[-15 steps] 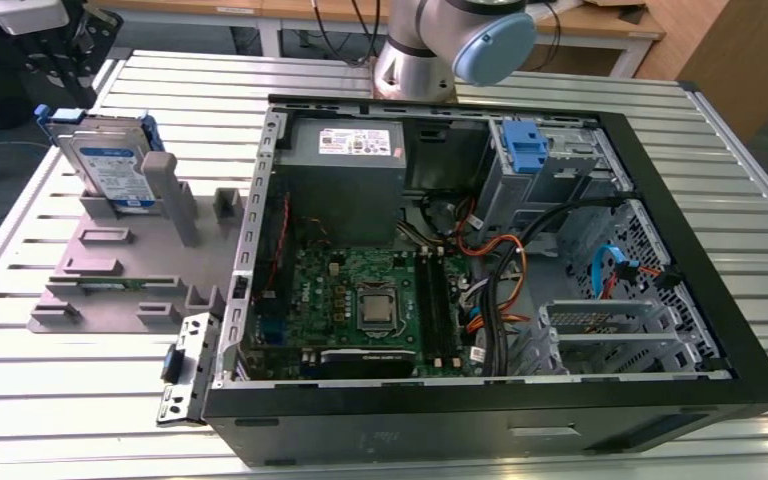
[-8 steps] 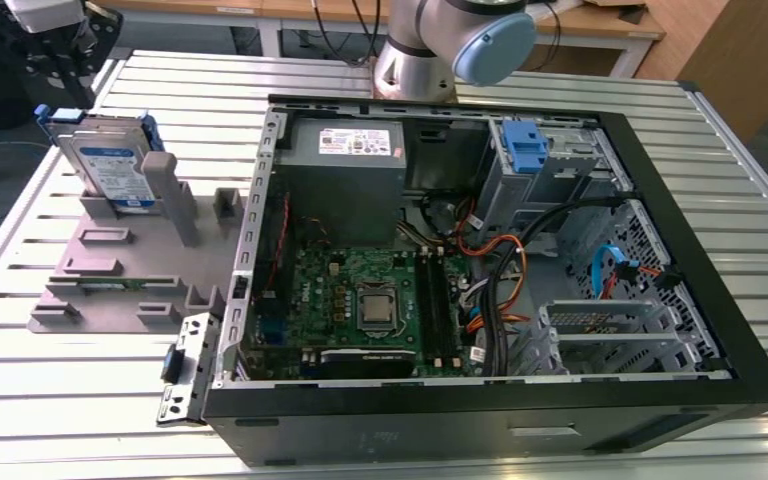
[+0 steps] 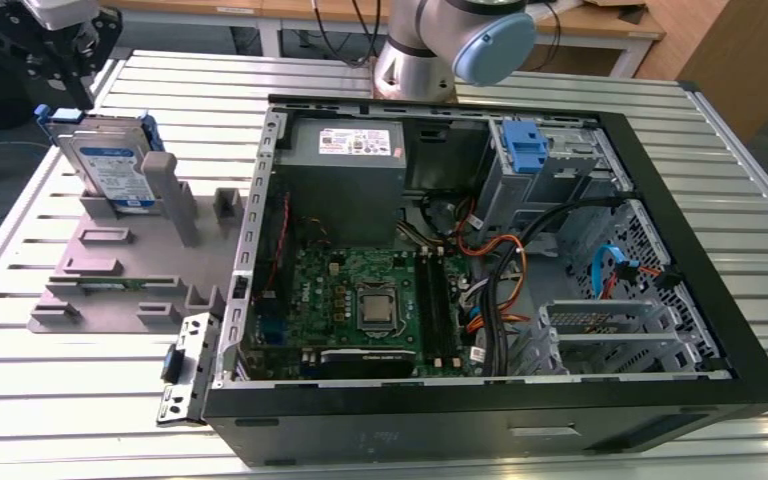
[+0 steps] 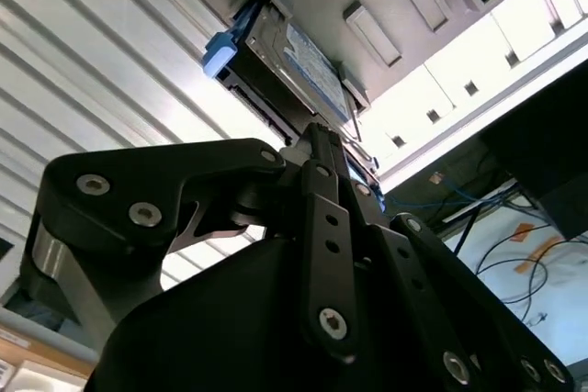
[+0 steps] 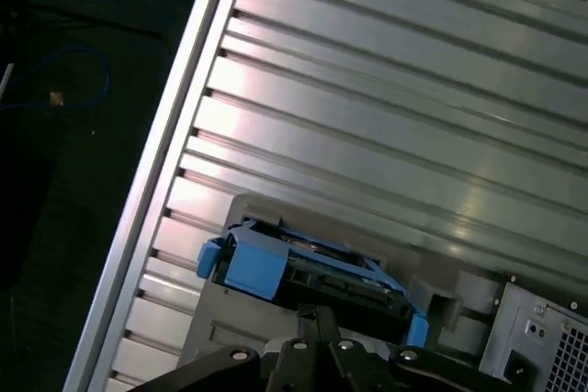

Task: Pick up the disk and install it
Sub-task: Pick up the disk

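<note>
At the upper left of the exterior view, found the gripper (image 3: 75,88) hanging just above the disk (image 3: 111,160), with a small gap between the two. Read the fingers as closed tip against tip in both wrist views, gripping nothing. Noted the disk standing upright on its edge in a slot of the grey fixture (image 3: 131,265), label side facing the camera and blue rails along its sides. Placed that fixture on the slatted metal table (image 3: 64,400), just beside the open computer case (image 3: 491,430) on the exterior view's left. Picked out the disk (image 5: 317,273) again in the first wrist view, directly beyond the closed tips, with a blue rail end turned toward the camera. Caught it in the second wrist view too (image 4: 299,57), seated in the same grey fixture. Inside the case, made out the grey power supply (image 3: 344,160) at the upper part of the frame. Below it, saw the green motherboard (image 3: 357,290), and toward the upper right a blue plastic clip (image 3: 524,145) standing without a drive. Spotted the arm's base (image 3: 424,50) behind the case at the top centre.
</note>
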Controlling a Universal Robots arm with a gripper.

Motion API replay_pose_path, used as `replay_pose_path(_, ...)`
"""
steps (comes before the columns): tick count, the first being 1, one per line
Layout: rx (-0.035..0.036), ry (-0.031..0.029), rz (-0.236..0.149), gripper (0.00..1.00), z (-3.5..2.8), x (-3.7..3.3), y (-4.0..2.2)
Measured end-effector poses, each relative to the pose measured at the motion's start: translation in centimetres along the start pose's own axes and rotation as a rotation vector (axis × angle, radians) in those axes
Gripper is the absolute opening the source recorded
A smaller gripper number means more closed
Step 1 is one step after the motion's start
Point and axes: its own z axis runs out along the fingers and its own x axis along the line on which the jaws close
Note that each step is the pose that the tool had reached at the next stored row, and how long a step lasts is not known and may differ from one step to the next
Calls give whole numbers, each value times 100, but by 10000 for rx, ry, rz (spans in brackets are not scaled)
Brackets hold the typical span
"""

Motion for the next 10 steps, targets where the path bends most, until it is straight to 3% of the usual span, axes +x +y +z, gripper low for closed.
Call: replay_pose_path(10, 10, 62, -1826, 11, 12, 0, -1)
